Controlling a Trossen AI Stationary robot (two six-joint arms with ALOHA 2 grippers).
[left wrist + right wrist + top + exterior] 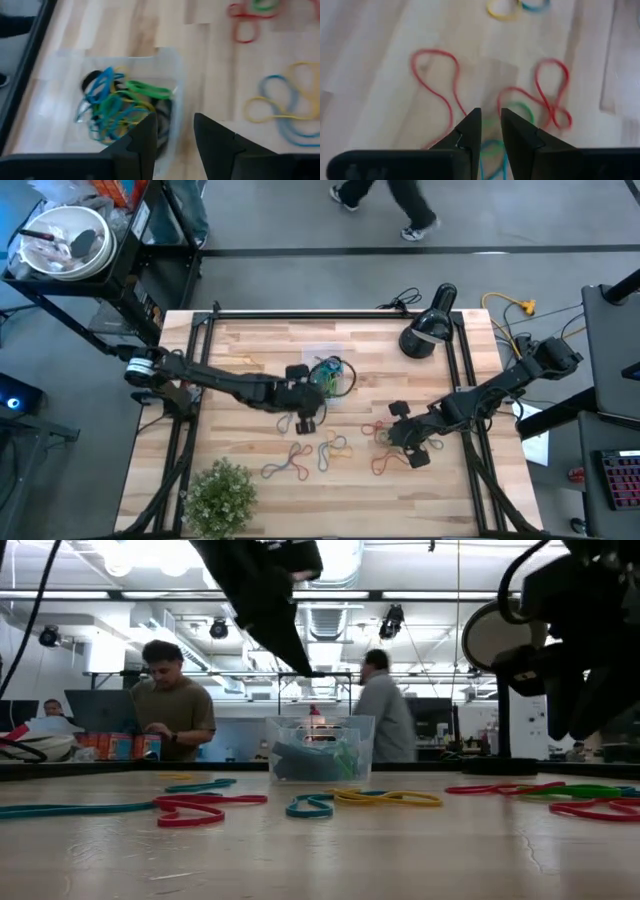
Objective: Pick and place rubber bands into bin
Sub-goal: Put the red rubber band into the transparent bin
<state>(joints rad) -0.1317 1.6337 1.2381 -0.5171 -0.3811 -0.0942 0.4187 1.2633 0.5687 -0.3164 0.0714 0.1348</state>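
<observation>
Left pincer (305,402) stretched high across the worktop (250,340) from its left edge, hanging just beside the bin (328,376), fingers (145,145) parted with a clear gap, nothing between them. Bin at mid-worktop, heaped with blue, green and yellow rubber bands (115,102). Right pincer (403,438) reaching in from the bin's right, low over red and green loops (540,107), fingers narrowly apart, empty. More loops (335,450) scattered nearer than the bin.

We see even, bright overhead light on the table (250,350), with soft shadows. In the low view, ceiling lamps (340,555) glare at twelve o'clock and the near tabletop blurs. Both wrist views look soft with motion blur.
</observation>
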